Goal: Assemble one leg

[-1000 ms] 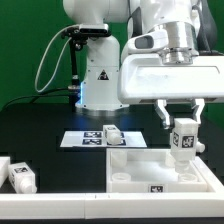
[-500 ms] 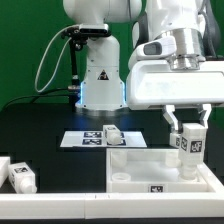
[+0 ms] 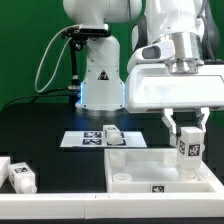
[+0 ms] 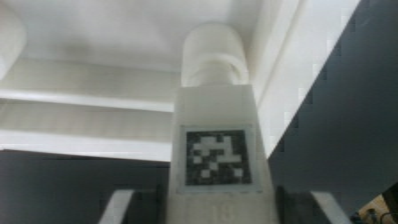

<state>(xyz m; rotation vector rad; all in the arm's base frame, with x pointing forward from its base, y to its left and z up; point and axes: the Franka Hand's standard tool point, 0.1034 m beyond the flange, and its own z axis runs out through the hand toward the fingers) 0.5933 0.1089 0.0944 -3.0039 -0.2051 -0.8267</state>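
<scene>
Black tabletop (image 3: 40, 130), green backdrop (image 3: 18, 50) behind; the hand (image 3: 186, 128) grips an upright leg (image 3: 187, 148) over the white panel (image 3: 130, 168).

Exterior view: we face the claw (image 3: 186, 138) level, mid-range. Wrist view: we look along it, close. Shared: leg (image 3: 187, 146) (image 4: 217, 130) it grips, panel (image 3: 130, 165) beyond.
</scene>
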